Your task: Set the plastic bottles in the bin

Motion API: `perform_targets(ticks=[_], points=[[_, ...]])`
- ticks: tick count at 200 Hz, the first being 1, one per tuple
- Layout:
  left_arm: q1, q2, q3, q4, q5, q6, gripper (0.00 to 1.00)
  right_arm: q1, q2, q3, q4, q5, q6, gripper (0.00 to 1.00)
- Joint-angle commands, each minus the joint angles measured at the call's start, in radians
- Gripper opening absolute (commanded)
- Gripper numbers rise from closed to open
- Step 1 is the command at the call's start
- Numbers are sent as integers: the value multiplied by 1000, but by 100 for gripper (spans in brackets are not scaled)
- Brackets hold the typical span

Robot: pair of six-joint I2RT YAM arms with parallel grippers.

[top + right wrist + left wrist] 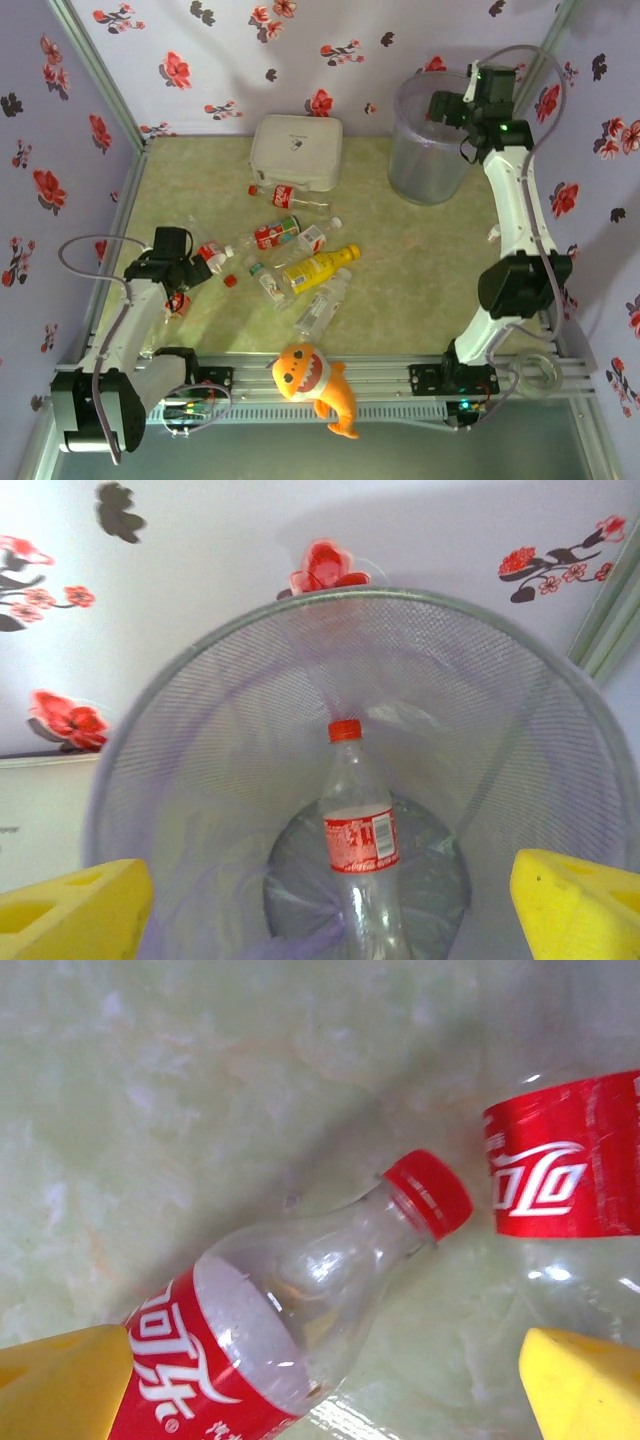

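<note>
The right gripper hung wide open and empty over the bin, one bottle inside it. Well left of the bin, the left gripper hovered over a second bottle, fingers spread wide and gripping nothing.

**Legible markings on the bottles**

Left wrist view: the red-capped bottle wears a red label with white Chinese Coca-Cola script, partly cut off; the second bottle bears the same script on its red label. Right wrist view: the third bottle, inside the bin, has a red label, its print unreadable.
</note>
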Motion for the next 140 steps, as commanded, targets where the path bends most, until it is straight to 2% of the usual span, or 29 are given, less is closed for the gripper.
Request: perform_targets(ticks=[1, 29, 69, 92, 140], points=[[-6, 6, -27, -47, -51, -70, 100, 22, -65, -73, -12, -35, 28, 94], [-3, 22, -60, -23, -71, -123, 100, 25, -156, -166, -1, -63, 39, 94], [9, 57, -112, 49, -38, -152, 98, 24, -278, -256, 22, -49, 37, 95], [11, 86, -115, 111, -25, -151, 93, 23, -306, -276, 24, -44, 30, 95], [9, 205, -86, 266, 22, -147, 91, 23, -326, -301, 22, -64, 41, 95]])
